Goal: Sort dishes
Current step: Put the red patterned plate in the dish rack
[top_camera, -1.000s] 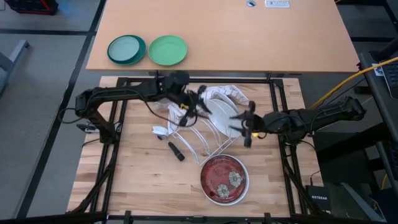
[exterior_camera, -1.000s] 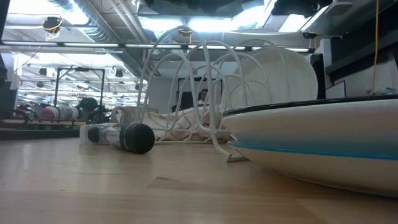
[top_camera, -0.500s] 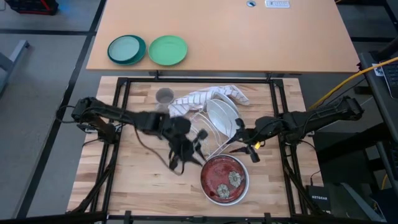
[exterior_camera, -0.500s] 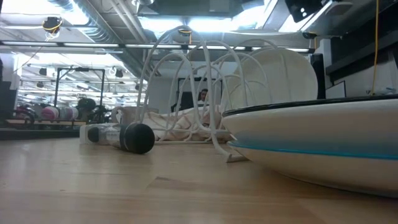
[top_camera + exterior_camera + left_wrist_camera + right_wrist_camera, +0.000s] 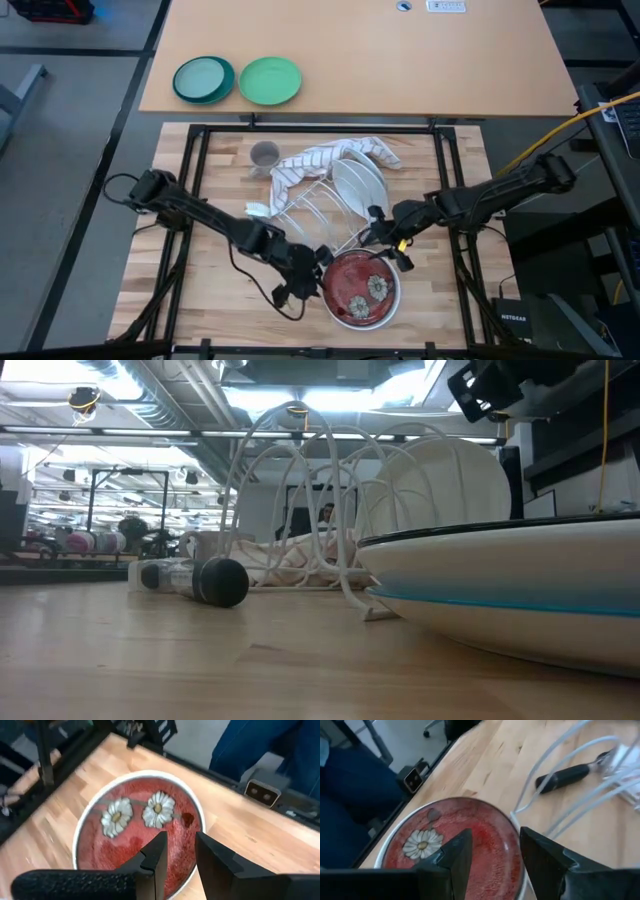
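A red-flowered plate (image 5: 360,290) lies flat on the wooden table near its front edge; its side fills the right of the low view (image 5: 500,595). My left gripper (image 5: 312,275) is open just left of it, fingers over the plate's face in the left wrist view (image 5: 177,862). My right gripper (image 5: 374,240) is open over the plate's far rim (image 5: 492,855), between plate and rack. White plates (image 5: 356,185) stand on edge in a white wire rack (image 5: 318,215). A small grey cup (image 5: 264,155) stands at the far left of the rack.
A striped cloth (image 5: 335,155) lies behind the rack. A black-handled utensil (image 5: 200,580) lies left of the rack, also seen in the right wrist view (image 5: 565,776). A teal plate (image 5: 203,78) and a green plate (image 5: 270,80) sit on the far tan table. A person's legs (image 5: 270,745) show beyond the near edge.
My left gripper has swung from the far side of the rack toward the table's near edge and now hangs beside the red-flowered plate. My right gripper has moved a little toward the near edge, toward the same plate. The dishes have stayed where they were.
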Controlling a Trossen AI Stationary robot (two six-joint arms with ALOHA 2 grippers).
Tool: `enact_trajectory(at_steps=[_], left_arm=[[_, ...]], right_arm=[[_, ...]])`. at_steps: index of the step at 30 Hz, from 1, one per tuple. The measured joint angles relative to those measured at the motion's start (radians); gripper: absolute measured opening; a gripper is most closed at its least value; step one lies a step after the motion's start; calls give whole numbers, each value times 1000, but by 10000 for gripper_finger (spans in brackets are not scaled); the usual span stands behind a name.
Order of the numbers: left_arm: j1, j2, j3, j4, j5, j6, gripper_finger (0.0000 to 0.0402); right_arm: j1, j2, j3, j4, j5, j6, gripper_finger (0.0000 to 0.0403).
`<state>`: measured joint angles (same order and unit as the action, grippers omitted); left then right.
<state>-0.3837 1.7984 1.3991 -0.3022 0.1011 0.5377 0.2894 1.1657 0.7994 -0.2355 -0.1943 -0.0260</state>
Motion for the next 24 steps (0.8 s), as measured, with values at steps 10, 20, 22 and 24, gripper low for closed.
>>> enact_trajectory(at_steps=[10,20,22,24], left_arm=[[-6,116,0,9,-64,-93,89],[-10,194,0,-1,-64,29,89],[-11,200,0,7,-82,89,89],[-13,211,0,10,-105,111,89]], right_arm=[[136,66,0,0,68,41,170],[223,77,0,4,178,56,170],[236,77,0,3,199,56,170],[238,77,0,5,210,56,170]])
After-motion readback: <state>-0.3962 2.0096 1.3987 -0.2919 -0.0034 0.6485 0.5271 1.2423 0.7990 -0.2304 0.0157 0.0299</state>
